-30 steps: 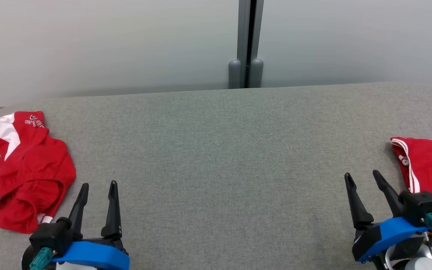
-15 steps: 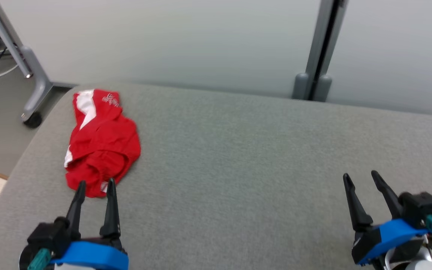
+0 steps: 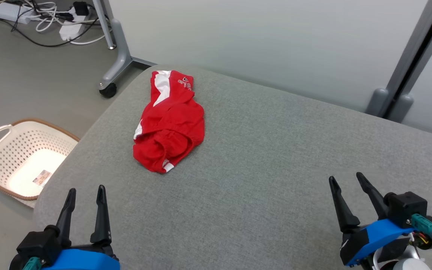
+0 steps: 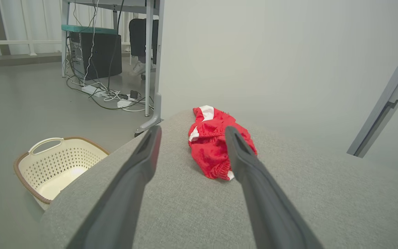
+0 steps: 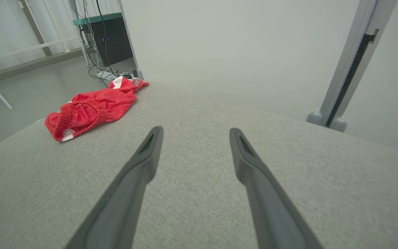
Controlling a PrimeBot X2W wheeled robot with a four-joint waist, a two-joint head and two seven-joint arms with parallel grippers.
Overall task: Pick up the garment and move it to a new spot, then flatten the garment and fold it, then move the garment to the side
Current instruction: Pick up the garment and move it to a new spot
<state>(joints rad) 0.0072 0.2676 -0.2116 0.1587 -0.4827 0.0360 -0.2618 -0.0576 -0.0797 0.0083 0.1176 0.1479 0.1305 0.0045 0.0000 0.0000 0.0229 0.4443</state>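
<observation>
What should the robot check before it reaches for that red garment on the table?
1. Left gripper open and empty: ok.
2. Right gripper open and empty: ok.
3. Red garment in plain sight, nothing on it: ok.
4. Garment lies ahead of the left gripper, apart from it: ok.
5. Bare table beside the garment for a new spot: ok.
6. Garment flat: not ok, it is bunched.

Grey fabric table; crumpled red garment near far-left corner.
</observation>
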